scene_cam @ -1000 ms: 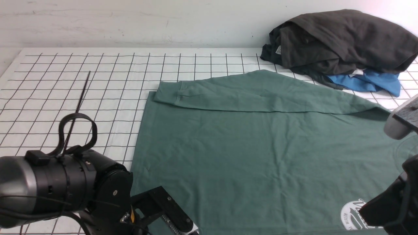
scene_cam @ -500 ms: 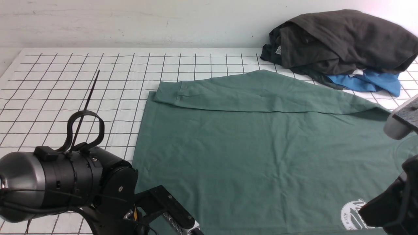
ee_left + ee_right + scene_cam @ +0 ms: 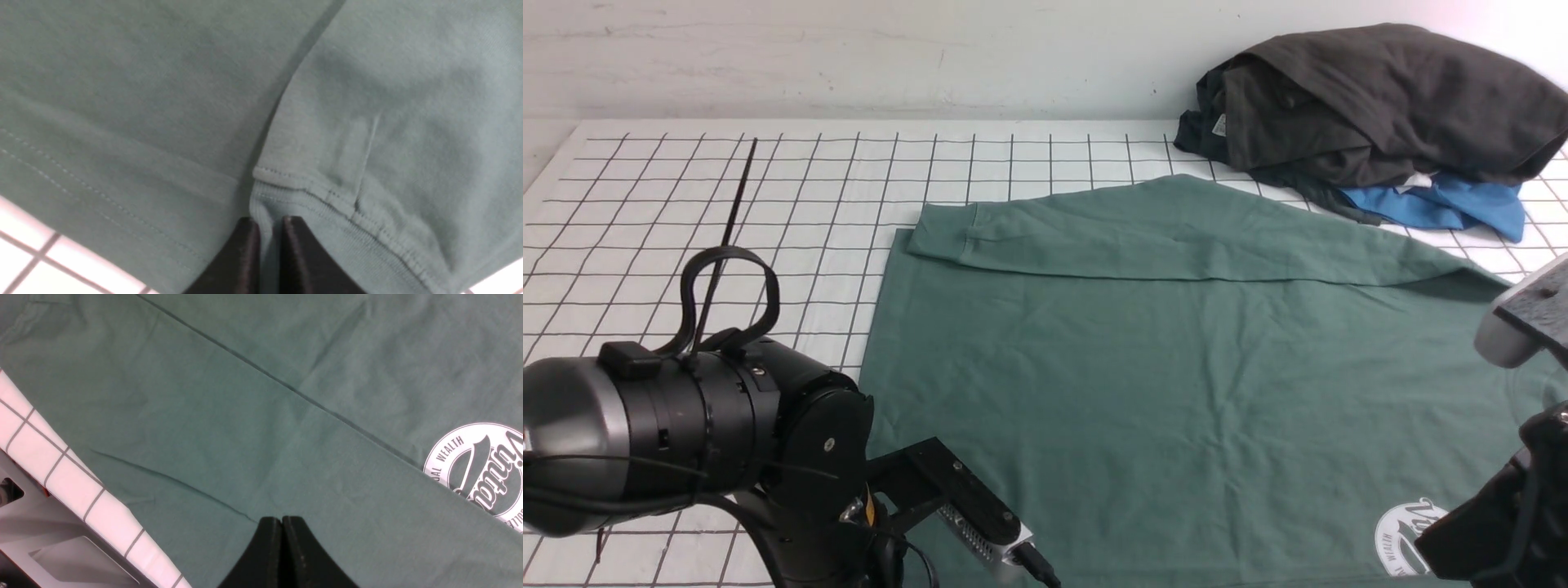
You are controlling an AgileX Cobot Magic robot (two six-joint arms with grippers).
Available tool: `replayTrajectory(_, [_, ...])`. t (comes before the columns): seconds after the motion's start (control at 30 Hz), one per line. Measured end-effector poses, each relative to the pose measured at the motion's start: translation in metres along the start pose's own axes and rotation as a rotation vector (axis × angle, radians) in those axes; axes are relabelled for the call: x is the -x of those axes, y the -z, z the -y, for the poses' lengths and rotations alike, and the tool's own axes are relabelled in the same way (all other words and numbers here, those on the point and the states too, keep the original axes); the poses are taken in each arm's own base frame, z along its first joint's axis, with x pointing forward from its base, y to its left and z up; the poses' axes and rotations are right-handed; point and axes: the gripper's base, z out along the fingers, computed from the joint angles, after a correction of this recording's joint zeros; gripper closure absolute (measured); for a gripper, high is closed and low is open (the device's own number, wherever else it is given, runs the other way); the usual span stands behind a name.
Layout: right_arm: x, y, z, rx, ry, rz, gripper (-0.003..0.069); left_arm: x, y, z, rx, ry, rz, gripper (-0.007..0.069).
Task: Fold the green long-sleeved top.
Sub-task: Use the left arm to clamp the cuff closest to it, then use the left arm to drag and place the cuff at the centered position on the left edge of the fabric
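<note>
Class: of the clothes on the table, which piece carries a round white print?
The green long-sleeved top, spread flat; the dark heap and blue garment show none.

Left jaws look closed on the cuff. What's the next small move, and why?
Probably lift the left gripper slightly to test the grip. Its jaws pinch the ribbed cuff of the top; the far sleeve is already folded across, so this sleeve seems next.
</note>
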Motion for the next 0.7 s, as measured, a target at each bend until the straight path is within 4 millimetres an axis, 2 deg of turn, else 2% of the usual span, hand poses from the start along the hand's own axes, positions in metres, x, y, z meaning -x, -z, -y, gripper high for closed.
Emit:
replayTrajectory(0.13, [0.0,0.0,0.0,0.0,0.0,0.0,0.0673,0.0,0.0,0.0,0.0,-0.001,-0.002,0.0615])
replayTrajectory(0.23, [0.0,0.0,0.0,0.0,0.0,0.001,0.0673,0.0,0.001,0.0,-0.002,-0.001,-0.009,0.062])
replayTrajectory(0.4, [0.001,0.0,0.0,-0.004,0.0,0.011,0.0673,0.01,0.018,-0.001,0.01,-0.025,-0.019,0.062])
replayTrajectory(0.53, [0.002,0.0,0.001,-0.01,0.001,0.019,0.0673,0.039,0.063,-0.006,0.082,-0.077,0.053,0.062])
replayTrajectory(0.57, [0.002,0.0,0.001,-0.011,0.001,0.019,0.0673,0.04,0.065,-0.006,0.085,-0.079,0.052,0.062])
replayTrajectory(0.63, [0.002,0.0,0.001,-0.011,0.001,0.02,0.0673,0.057,0.093,-0.01,0.148,-0.105,0.094,0.062])
replayTrajectory(0.67, [0.002,0.0,0.001,-0.011,0.001,0.02,0.0673,0.058,0.095,-0.011,0.154,-0.107,0.101,0.062])
replayTrajectory(0.7, [0.002,0.0,0.001,-0.011,0.001,0.02,0.0673,0.068,0.11,-0.014,0.195,-0.119,0.118,0.062])
